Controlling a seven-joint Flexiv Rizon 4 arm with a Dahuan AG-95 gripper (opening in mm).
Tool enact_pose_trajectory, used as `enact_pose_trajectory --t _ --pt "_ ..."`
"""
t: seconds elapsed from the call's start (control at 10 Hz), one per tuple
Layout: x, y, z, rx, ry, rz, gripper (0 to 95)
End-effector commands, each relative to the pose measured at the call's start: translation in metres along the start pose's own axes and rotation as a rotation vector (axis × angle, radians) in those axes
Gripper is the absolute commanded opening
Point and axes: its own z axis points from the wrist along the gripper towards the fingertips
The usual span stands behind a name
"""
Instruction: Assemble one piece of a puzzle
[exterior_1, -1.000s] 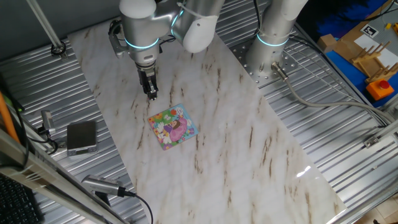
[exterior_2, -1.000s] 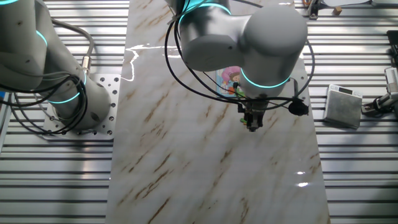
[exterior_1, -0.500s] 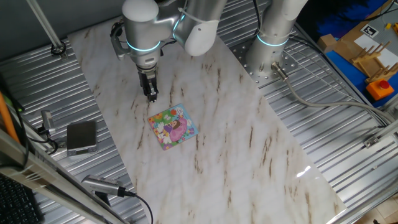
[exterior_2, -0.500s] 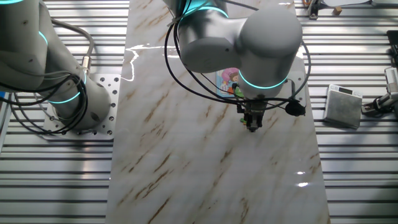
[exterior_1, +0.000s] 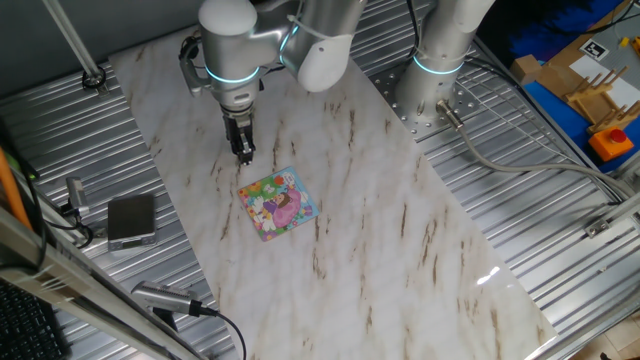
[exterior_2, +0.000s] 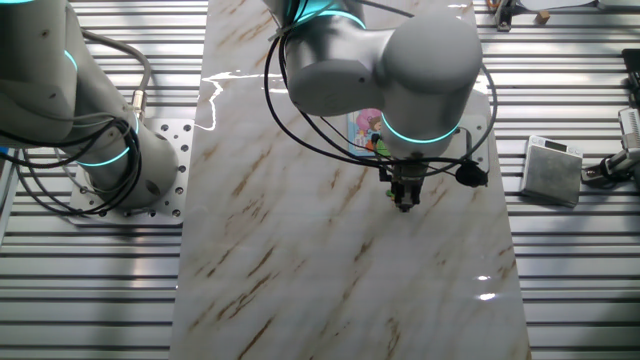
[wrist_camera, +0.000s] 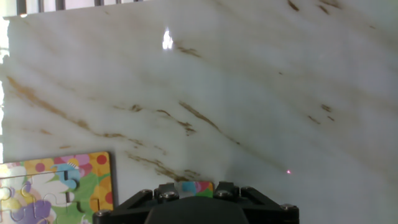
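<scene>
The puzzle (exterior_1: 278, 203) is a small square cartoon board lying flat on the marble table. In the other fixed view it (exterior_2: 366, 128) is partly hidden behind the arm. In the hand view its corner (wrist_camera: 56, 186) shows at the bottom left. My gripper (exterior_1: 243, 154) hangs just above the table, a short way beyond the board's far left corner. It also shows in the other fixed view (exterior_2: 405, 203). In the hand view my gripper (wrist_camera: 194, 189) is shut on the piece (wrist_camera: 195, 186), a tiny green and multicoloured jigsaw piece pinched between the fingertips.
A grey box (exterior_1: 131, 219) sits on the ribbed metal left of the marble slab, seen also in the other fixed view (exterior_2: 552, 170). A second arm's base (exterior_1: 437, 70) stands at the slab's far right edge. Cables lie near the box.
The gripper has barely moved while still holding the piece. The board has not moved.
</scene>
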Motion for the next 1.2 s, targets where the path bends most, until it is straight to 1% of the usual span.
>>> enact_pose_trajectory --t 0.1,0.2,0.3,0.5,0.6,0.9,1.0,1.1,1.2 --pt "-0.0007 -0.0001 0.0013 0.001 -0.001 0.003 38.0" --pt "-0.0007 -0.0001 0.002 0.0 -0.002 0.005 38.0" --pt "-0.0006 -0.0002 0.0023 0.0 -0.002 0.005 19.0" --pt "-0.0006 -0.0003 0.0044 -0.001 -0.005 0.007 19.0" --pt "-0.0006 -0.0003 0.0044 0.012 -0.005 0.006 19.0" --pt "-0.0005 -0.0003 0.0045 0.008 -0.005 0.006 19.0" --pt "-0.0005 -0.0003 0.0045 0.001 -0.002 0.005 19.0" --pt "-0.0005 -0.0003 0.0044 -0.001 -0.001 0.003 0.0" --pt "-0.0006 -0.0001 0.0045 -0.008 -0.002 0.0 0.0"
